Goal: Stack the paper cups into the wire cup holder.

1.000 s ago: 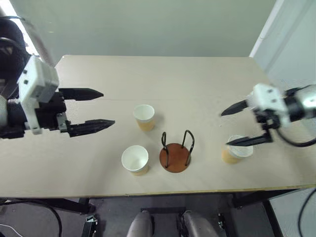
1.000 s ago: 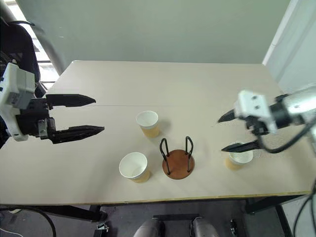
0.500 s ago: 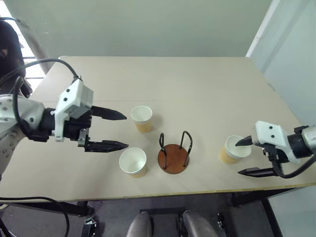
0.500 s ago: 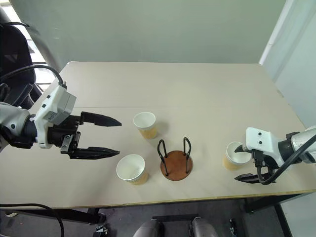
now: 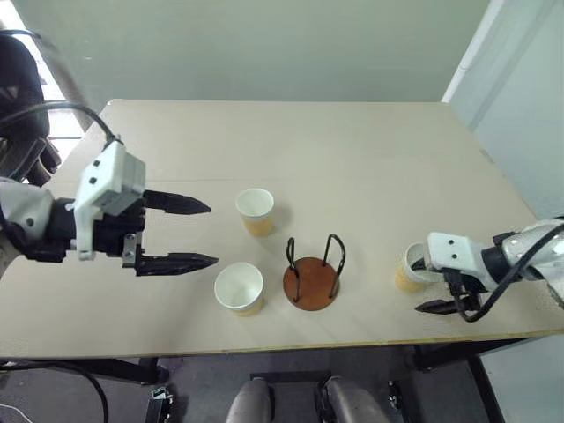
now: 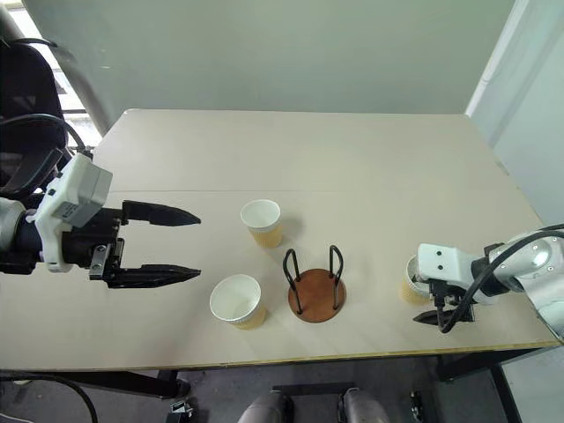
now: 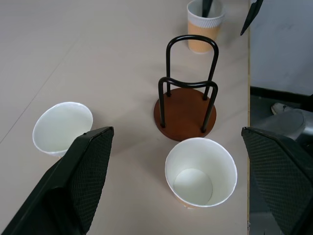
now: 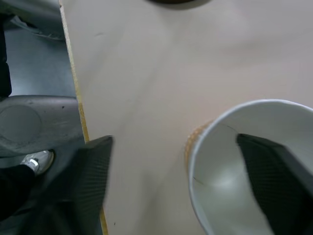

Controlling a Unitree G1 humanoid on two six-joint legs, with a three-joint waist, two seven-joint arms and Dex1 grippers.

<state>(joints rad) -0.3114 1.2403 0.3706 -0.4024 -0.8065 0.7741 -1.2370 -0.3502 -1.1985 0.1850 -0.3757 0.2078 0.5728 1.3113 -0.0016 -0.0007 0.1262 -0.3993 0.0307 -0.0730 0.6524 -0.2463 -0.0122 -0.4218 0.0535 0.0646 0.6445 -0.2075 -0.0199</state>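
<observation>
Cups [image 5: 239,288] [image 5: 256,211] are standing left of the holder [image 5: 311,280]; I'm seeing my left fingers [image 5: 192,233] gaping empty, my right fingers [image 5: 427,284] straddling the third cup's [image 5: 408,269] wall, one inside, not yet gripping.

Three small tapered paper cups, white inside and pale yellow-tan outside, are seen upright and empty on the table. One cup [image 5: 255,211] is placed behind and to the left of the wire cup holder [image 5: 312,275], a round reddish-brown wooden disc with two upright black wire loops. A second cup [image 5: 239,288] is set just left of the holder, near the front edge. The third cup [image 5: 411,268] is found well to the right. The holder is empty.
</observation>
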